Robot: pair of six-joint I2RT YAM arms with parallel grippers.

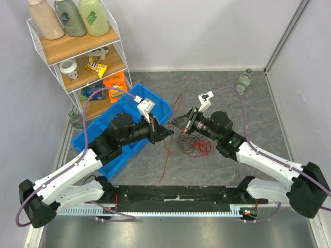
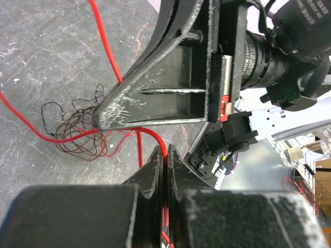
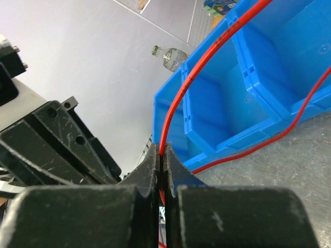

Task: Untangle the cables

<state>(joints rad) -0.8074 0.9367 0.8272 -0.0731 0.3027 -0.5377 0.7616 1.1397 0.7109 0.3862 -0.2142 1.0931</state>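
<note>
Closest to the lens in the left wrist view: the scuffed black left claw, pinched tight on a thin red plastic-sheathed wire, no gap showing between the fingers. Much the same at the right wrist: the black right claw, likewise clamped hard on a red strand rising from the fingertips and arching over the blue plastic partitioned bin. Impossible to tell from these views whether one shared strand or two. From above, both claws tip to tip and close together near the middle of the grey stone-patterned tabletop, just off the corner of the bin. Bulk of the cables, a scribbly bunch of hair-thin red, brown and black wires, lying on the tabletop just beside and below the right claw, on its near side. One long red tail trailing from beneath the claw tips toward the black rail at the near edge. In the left wrist view, brown and black loops snarled together, with red threaded through the middle. Judged progress: early, perhaps approaching midway. Done, as far as visible: a red length gripped at both ends and lifted clear of the heap. Left to do: drawing the red fully free of the knot, then parting brown from black and laying each out alone. No cable yet lying separate and clean.
</note>
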